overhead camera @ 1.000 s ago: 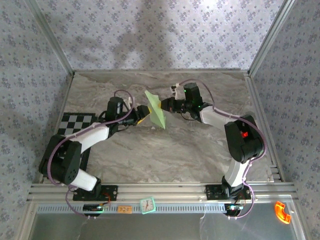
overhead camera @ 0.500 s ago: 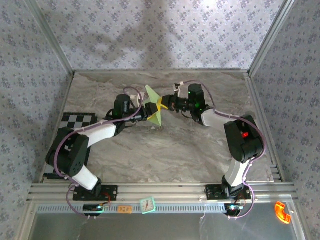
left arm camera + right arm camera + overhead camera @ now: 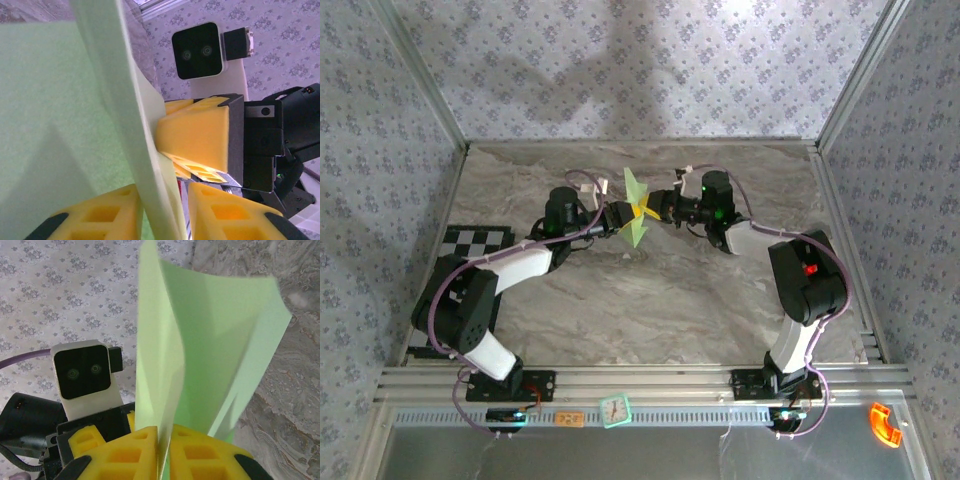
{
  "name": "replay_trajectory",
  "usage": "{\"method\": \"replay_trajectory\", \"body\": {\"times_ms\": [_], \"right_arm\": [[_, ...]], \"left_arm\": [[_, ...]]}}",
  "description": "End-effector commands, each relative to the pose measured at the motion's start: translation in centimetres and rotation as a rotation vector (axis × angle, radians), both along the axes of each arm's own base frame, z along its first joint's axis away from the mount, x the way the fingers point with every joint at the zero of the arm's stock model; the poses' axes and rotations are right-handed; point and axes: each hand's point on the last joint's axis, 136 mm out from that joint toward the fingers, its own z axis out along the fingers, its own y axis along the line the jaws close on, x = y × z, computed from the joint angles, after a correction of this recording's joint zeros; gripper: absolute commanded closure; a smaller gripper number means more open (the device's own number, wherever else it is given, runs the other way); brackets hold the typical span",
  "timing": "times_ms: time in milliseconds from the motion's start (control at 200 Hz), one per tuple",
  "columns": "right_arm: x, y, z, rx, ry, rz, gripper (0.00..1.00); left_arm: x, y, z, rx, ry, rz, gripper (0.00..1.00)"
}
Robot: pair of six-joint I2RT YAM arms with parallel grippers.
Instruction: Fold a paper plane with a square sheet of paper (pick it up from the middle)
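The square sheet of paper (image 3: 636, 190), pale green and creased into folded flaps, hangs upright in the air above the back middle of the table. My right gripper (image 3: 649, 210) comes from the right and is shut on its lower edge; in the right wrist view the paper (image 3: 210, 340) rises from the pinch of the right gripper (image 3: 165, 442). My left gripper (image 3: 623, 215) meets it from the left. In the left wrist view the paper (image 3: 60, 100) runs between the left gripper (image 3: 162, 195) fingers, against one pad and with a gap to the other. The right fingers (image 3: 200, 135) show just behind.
A black-and-white checkerboard (image 3: 475, 240) lies at the table's left edge. Aluminium frame posts and patterned walls close in the marble table (image 3: 650, 300). A small green clock-like item (image 3: 615, 408) and an orange piece (image 3: 885, 425) sit beyond the front rail.
My left arm reached right until its fingers straddle the paper, and its jaws narrowed. The paper turned more edge-on and upright. The right gripper stayed almost in place.
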Motion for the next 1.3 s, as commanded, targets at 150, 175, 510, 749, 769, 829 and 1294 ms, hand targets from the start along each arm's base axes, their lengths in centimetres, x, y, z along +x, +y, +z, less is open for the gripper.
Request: {"method": "replay_trajectory", "body": {"times_ms": [150,175,510,749,769,829,1294], "right_arm": [[-0.3,-0.8,1.5,0.025,-0.027,0.002,0.73],[-0.3,-1.0,1.4,0.022,-0.025,-0.003,0.71],[0.3,-6.2,-1.1,-0.128,-0.021,-0.165,0.44],[-0.4,-11.1,-3.1,-0.404,-0.052,-0.300,0.37],[-0.5,-11.5,-3.2,-0.426,-0.053,-0.309,0.37],[-0.7,-12.5,-3.4,-0.482,-0.064,-0.336,0.37],[-1.3,-15.0,-4.9,-0.577,-0.023,-0.399,0.37]], "left_arm": [[0.4,-0.4,-0.2,0.008,-0.013,-0.007,0.83],[0.4,-0.3,-0.3,0.012,-0.012,-0.004,0.84],[1.0,0.8,-1.4,0.110,-0.010,0.024,0.90],[1.6,3.8,-5.0,0.522,-0.005,0.069,0.90],[1.5,4.2,-5.4,0.569,-0.005,0.073,0.90],[1.9,5.6,-6.6,0.729,-0.018,0.081,0.90],[5.9,11.5,-11.4,1.471,-0.093,0.115,0.90]]}}
